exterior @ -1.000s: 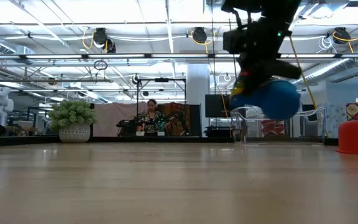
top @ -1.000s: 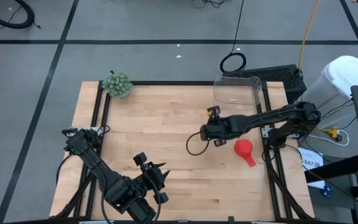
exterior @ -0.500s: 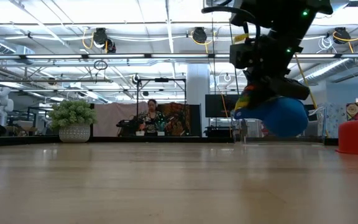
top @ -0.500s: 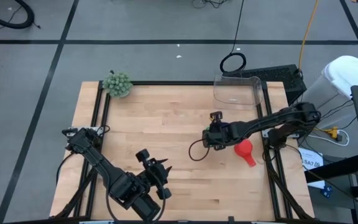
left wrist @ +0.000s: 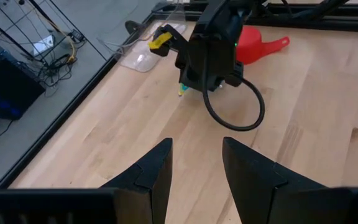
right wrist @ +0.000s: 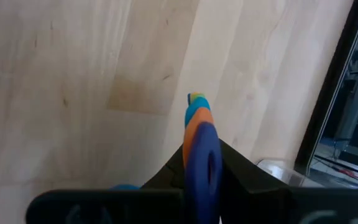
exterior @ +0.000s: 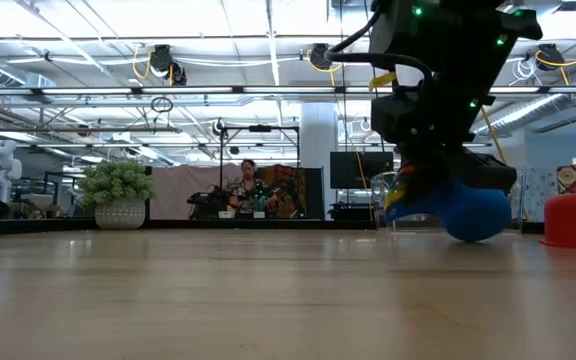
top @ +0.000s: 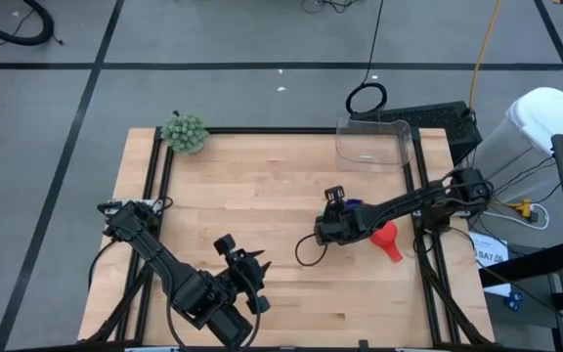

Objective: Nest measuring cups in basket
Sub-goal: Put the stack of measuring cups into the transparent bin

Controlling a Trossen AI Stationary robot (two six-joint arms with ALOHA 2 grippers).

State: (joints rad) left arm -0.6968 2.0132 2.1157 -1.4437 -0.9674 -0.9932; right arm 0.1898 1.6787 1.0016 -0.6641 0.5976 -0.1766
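My right gripper (top: 334, 219) hangs over the table's right middle, shut on a nested stack of measuring cups (exterior: 460, 208). The outermost cup is dark blue, and its bowl (top: 353, 207) sits low over the wood. In the right wrist view the stacked handles (right wrist: 197, 124) show blue, orange, light blue and yellow-green edges. A red cup (top: 386, 238) lies on the table just right of the gripper. The clear basket (top: 372, 140) stands at the far right corner. My left gripper (left wrist: 194, 168) is open, waiting near the near edge (top: 245, 277). My right gripper pinches the stacked flat handles (right wrist: 202, 163) between its two fingers (right wrist: 238, 177), which lie along them. The bowls (exterior: 468, 212) hang below and beside the fingers, tilted. I cannot tell whether the blue bowl touches the table.
A potted green plant (top: 185, 131) sits at the far left corner. A black cable loop (left wrist: 235, 112) hangs under the right wrist. Black frame rails run along the table's left and right edges. Bare wood lies between the two arms.
My right gripper has moved toward the near edge and down, staying shut on the cup stack. The blue bowl has dropped from well above the table to just over it.
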